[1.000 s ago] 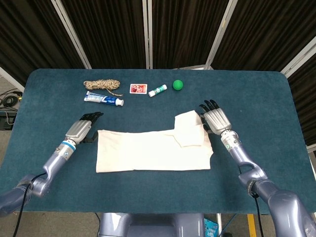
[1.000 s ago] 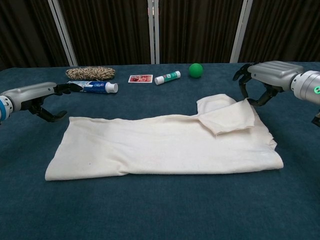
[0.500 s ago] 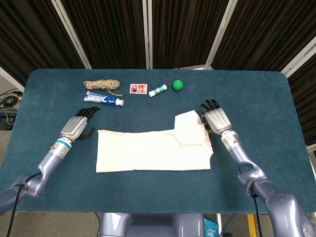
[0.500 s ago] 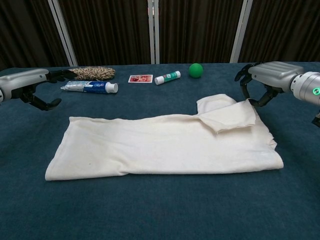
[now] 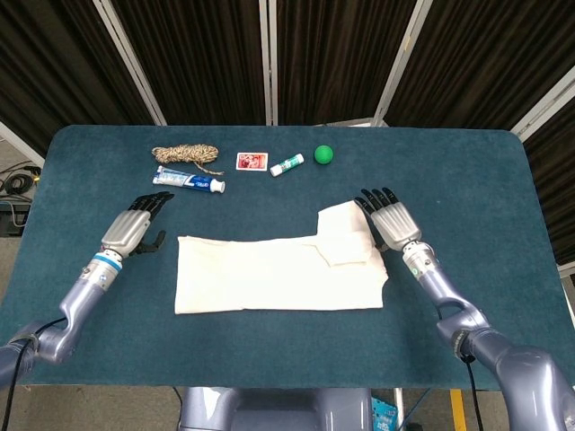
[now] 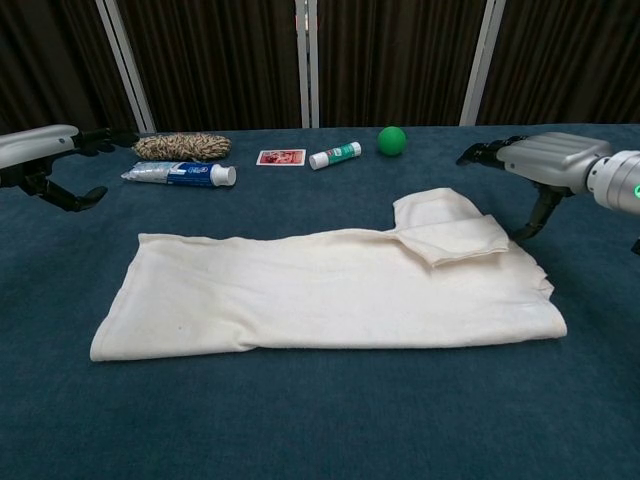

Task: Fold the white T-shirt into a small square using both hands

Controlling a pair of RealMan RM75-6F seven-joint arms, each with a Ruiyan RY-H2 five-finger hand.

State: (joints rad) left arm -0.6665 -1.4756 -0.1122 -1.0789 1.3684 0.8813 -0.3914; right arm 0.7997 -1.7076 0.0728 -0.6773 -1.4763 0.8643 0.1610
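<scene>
The white T-shirt (image 5: pixel 278 269) (image 6: pixel 320 290) lies on the blue table as a long flat strip, with a sleeve flap (image 5: pixel 346 235) (image 6: pixel 450 235) folded over at its right end. My left hand (image 5: pixel 133 226) (image 6: pixel 40 150) hovers to the left of the shirt, apart from it, fingers spread and holding nothing. My right hand (image 5: pixel 388 221) (image 6: pixel 545 160) hangs just right of the sleeve flap with its fingers extended, thumb pointing down beside the cloth, gripping nothing.
Along the far side of the table (image 5: pixel 467 171) lie a coil of rope (image 5: pixel 185 155), a toothpaste tube (image 5: pixel 189 180), a small card (image 5: pixel 252 162), a white stick tube (image 5: pixel 287 164) and a green ball (image 5: pixel 323 154). Dark curtains hang behind.
My left hand has drawn back leftward, away from the shirt's left edge. My right hand has let go of the sleeve flap and its fingers have spread; the flap has settled flat.
</scene>
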